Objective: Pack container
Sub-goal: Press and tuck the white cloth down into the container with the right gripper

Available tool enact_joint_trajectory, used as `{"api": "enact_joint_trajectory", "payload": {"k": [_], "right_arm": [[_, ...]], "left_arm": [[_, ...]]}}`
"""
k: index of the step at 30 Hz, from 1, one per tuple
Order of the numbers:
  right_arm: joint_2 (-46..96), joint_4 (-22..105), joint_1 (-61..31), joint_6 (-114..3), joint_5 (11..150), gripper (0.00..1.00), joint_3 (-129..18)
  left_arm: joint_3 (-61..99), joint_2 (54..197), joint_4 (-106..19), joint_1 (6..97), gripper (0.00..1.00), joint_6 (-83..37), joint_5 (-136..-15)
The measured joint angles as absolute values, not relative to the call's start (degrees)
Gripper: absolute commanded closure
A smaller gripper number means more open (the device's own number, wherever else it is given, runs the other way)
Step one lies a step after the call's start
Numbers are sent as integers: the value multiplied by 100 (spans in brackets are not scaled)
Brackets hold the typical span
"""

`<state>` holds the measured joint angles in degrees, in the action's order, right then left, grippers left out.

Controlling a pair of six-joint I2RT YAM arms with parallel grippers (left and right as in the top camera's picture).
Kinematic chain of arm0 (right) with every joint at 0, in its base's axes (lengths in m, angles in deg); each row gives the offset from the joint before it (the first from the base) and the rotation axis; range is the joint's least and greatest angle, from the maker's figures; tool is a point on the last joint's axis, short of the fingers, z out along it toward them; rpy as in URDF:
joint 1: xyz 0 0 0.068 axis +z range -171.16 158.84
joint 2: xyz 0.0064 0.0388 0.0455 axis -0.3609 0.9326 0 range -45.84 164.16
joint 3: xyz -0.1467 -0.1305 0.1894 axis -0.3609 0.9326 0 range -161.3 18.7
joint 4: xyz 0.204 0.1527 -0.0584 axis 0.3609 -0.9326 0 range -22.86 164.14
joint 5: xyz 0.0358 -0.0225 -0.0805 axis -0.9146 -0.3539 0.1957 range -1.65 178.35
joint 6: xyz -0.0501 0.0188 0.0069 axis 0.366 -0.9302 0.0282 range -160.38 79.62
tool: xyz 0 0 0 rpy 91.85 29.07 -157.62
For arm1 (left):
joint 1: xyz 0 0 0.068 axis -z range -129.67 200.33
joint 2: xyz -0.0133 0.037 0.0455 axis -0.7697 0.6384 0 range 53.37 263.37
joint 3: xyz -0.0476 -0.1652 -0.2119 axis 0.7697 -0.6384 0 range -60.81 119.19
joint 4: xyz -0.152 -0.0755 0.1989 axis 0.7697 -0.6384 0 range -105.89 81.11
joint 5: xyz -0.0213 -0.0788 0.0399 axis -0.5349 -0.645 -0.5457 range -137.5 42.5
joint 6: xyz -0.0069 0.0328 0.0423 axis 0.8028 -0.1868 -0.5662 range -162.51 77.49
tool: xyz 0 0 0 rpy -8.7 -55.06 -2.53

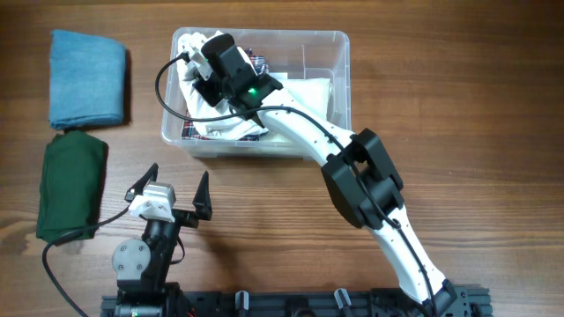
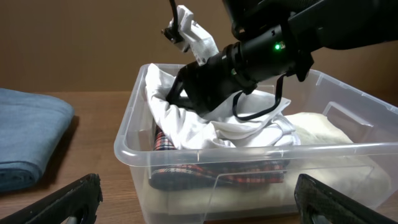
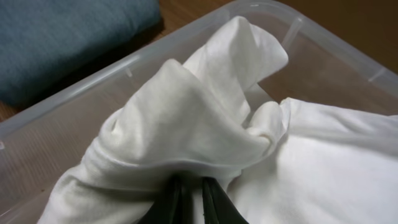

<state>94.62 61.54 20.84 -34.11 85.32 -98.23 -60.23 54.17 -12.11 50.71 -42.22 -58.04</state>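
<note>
Right arm (image 1: 304,130) reaching into container (image 1: 342,79), jaws pinching white cloth (image 3: 186,118), left jaws spread

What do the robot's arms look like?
The right arm has slim white tubes joined by chunky black blocks, with a small green light and a looping black cable. The left gripper has two pointy black fingers on a white block, above a round grey joint.

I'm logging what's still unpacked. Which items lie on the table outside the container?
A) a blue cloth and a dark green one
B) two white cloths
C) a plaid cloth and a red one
A: in the overhead view, a folded blue cloth and a dark green cloth lie beside the container.
</note>
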Motion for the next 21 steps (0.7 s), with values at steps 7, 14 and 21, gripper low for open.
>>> {"api": "enact_joint_trajectory", "payload": {"k": [7, 14, 21], "right_arm": [[9539, 5960, 2084, -3580, 8532, 87, -9925], [9642, 5848, 2082, -3776, 8532, 86, -10035], [9696, 5387, 1975, -3877, 8648, 0, -10362]], "left_arm": [[-6023, 5417, -1211, 5071, 0, -4222, -5804], [-6023, 5417, -1211, 5071, 0, -4222, -5802], [-6023, 5417, -1211, 5071, 0, -4222, -5804]]}}
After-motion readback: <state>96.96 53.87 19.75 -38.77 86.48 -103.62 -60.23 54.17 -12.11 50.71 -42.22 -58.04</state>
